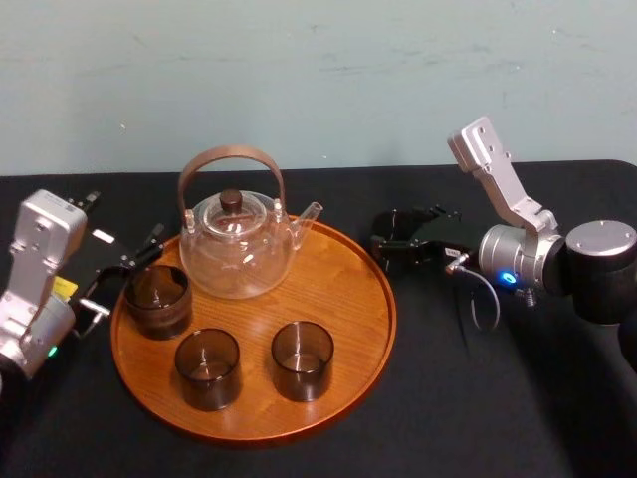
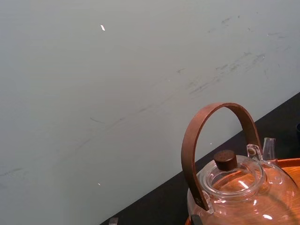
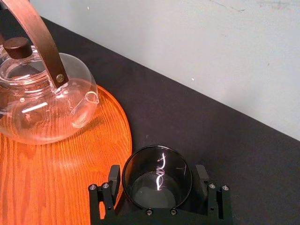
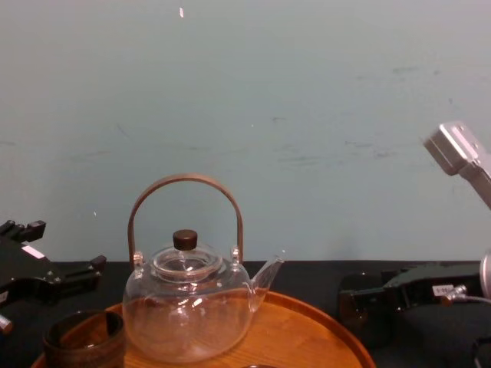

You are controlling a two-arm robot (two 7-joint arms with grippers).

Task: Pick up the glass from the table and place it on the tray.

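- Glass (image 3: pixel 157 183): dark, upright, mouth up. It sits right of centre in the head view, just beside the right rim of the tray (image 1: pixel 343 284) and over the black table (image 1: pixel 478 398). It is not on the wood.
- Its base is on the cloth.
- Right gripper (image 3: pixel 158 173): reaches in from the right of the head view, level with the glass, with the glass between its jaws.
- Fingers (image 3: pixel 114 174): one on each side of the glass wall, with a narrow gap to be seen on either side. I read it as open around the glass, at just over the width of the glass.
- Key relation: the tray lies directly left of the glass in the head view, rim almost alongside. Judgement: a short lift over the low rim and a shift toward frame left would do.
- Bare wood shows on the right part of the tray, between the teapot (image 1: pixel 237 244) spout and the lower-right glass (image 1: pixel 302 360). That seems the likely spot.
- Two more glasses, (image 1: pixel 157 299) and (image 1: pixel 207 368), fill the left and lower part of the tray.
- Risk, as I judge it: clipping the spout, or the rim if the lift is too low.
- Left gripper (image 1: pixel 124 269): idle at the tray's left edge in the head view, jaws spread, holding nothing. The right arm is plainly the nearer one.
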